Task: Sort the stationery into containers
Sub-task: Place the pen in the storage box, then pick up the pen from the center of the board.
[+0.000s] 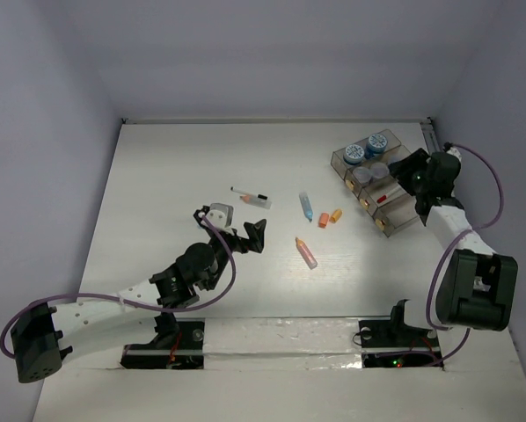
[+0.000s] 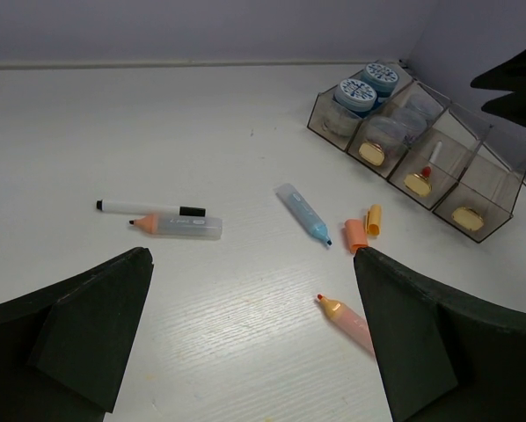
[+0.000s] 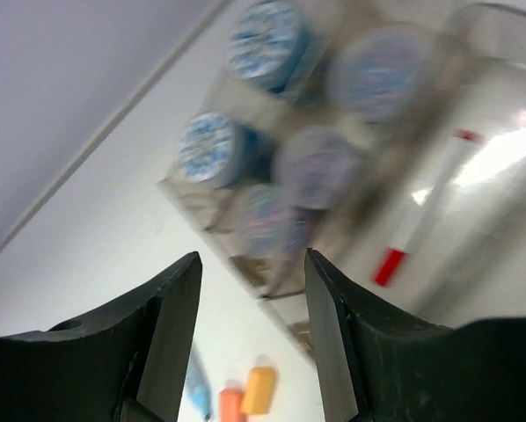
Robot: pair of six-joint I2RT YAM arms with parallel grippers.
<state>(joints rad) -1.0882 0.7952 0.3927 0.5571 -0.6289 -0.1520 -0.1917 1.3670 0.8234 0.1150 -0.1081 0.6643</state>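
Observation:
The smoky-brown organiser tray [image 1: 395, 207] stands at the right and holds several blue-lidded jars [image 1: 354, 154] and a white pen with a red end [image 3: 421, 229]. My right gripper [image 1: 411, 173] hovers over the tray, open and empty; in its wrist view [image 3: 252, 259] the jars [image 3: 206, 149] lie just beyond the jaws. My left gripper [image 1: 250, 236] is open and empty above the table centre-left. In the left wrist view [image 2: 254, 334] a pink stick [image 2: 349, 320] lies by the right finger [image 2: 439, 343]. A blue stick [image 1: 306, 207] and two orange caps [image 1: 330, 216] lie nearby.
A thin white pen with a black cap [image 1: 245, 192] and a clear stick with an orange tip [image 1: 256, 202] lie left of centre, also shown in the left wrist view [image 2: 149, 208]. The back wall and side walls enclose the white table [image 1: 175, 176].

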